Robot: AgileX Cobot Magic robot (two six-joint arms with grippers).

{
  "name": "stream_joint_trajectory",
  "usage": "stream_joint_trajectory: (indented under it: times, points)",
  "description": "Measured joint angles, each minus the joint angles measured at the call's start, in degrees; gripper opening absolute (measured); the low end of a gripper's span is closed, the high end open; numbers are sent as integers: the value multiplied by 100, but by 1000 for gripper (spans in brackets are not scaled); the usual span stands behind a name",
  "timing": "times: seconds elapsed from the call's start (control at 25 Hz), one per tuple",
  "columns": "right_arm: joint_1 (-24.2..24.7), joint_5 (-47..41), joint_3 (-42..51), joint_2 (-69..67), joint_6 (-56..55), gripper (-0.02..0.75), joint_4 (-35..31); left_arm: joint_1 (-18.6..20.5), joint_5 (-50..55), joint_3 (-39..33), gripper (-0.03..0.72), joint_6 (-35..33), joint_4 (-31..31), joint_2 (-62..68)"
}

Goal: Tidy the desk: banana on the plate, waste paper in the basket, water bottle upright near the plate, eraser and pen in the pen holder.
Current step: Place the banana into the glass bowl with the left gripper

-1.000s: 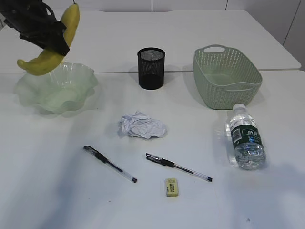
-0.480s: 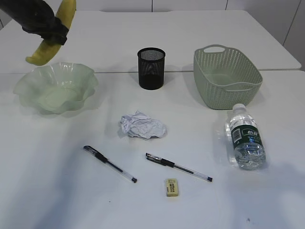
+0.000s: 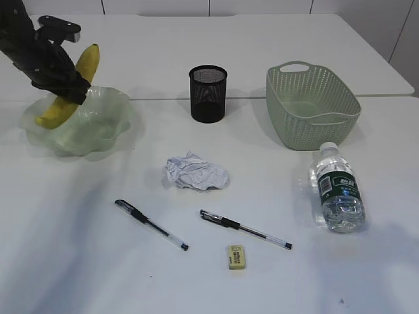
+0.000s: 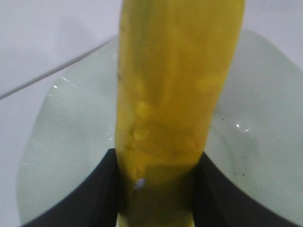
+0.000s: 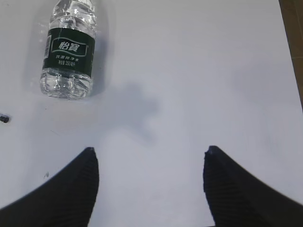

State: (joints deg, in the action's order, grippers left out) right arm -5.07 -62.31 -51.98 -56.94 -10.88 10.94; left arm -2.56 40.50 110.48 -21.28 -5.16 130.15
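My left gripper [image 3: 62,82] is shut on the yellow banana [image 3: 71,84], which hangs tilted over the pale green wavy plate [image 3: 114,124] at the far left. In the left wrist view the banana [image 4: 177,85] fills the middle between the black fingers [image 4: 94,189], with the plate [image 4: 61,142] below. Crumpled waste paper [image 3: 196,173] lies mid-table. Two pens [image 3: 150,224] [image 3: 245,229] and a yellow eraser [image 3: 236,256] lie near the front. The water bottle [image 3: 337,190] [image 5: 68,47] lies on its side at the right. My right gripper [image 5: 149,153] is open over bare table.
A black mesh pen holder [image 3: 208,93] stands at the back centre. A green woven basket [image 3: 311,104] sits at the back right, behind the bottle. A table seam runs behind the plate.
The left gripper came down with the banana; the banana's lower end now hangs low over the plate's left part. Nothing else has moved.
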Motion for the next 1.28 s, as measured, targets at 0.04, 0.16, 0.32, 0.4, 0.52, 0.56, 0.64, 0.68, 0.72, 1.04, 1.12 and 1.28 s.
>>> stream_joint_trajectory:
  times: [0.04, 0.16, 0.32, 0.4, 0.52, 0.56, 0.64, 0.68, 0.72, 1.04, 1.12, 1.28]
  points:
    - [0, 0, 0, 0, 0, 514, 0, 0, 3, 0, 263, 0, -25, 71]
    - [0, 0, 0, 0, 0, 514, 0, 0, 40, 0, 263, 0, -60, 241]
    - [0, 13, 0, 0, 0, 514, 0, 0, 115, 0, 263, 0, -70, 428]
    - [0, 13, 0, 0, 0, 514, 0, 0, 151, 0, 263, 0, -70, 496]
    - [0, 13, 0, 0, 11, 514, 0, 12, 174, 0, 263, 0, -70, 548]
    - [0, 13, 0, 0, 11, 514, 0, 22, 174, 0, 263, 0, -70, 569]
    - [0, 13, 0, 0, 11, 514, 0, 22, 163, 0, 265, 0, -84, 586]
    - [0, 13, 0, 0, 11, 514, 0, 22, 134, 0, 269, 0, -124, 586]
    - [0, 13, 0, 0, 11, 514, 0, 22, 98, 0, 276, 0, -163, 586]
    - [0, 13, 0, 0, 11, 514, 0, 22, -88, 0, 345, 0, -279, 586]
    - [0, 13, 0, 0, 11, 514, -12, 22, -118, 0, 358, 0, -310, 586]
    - [0, 13, 0, 0, 11, 514, -44, 22, -236, 0, 437, 0, -354, 586]
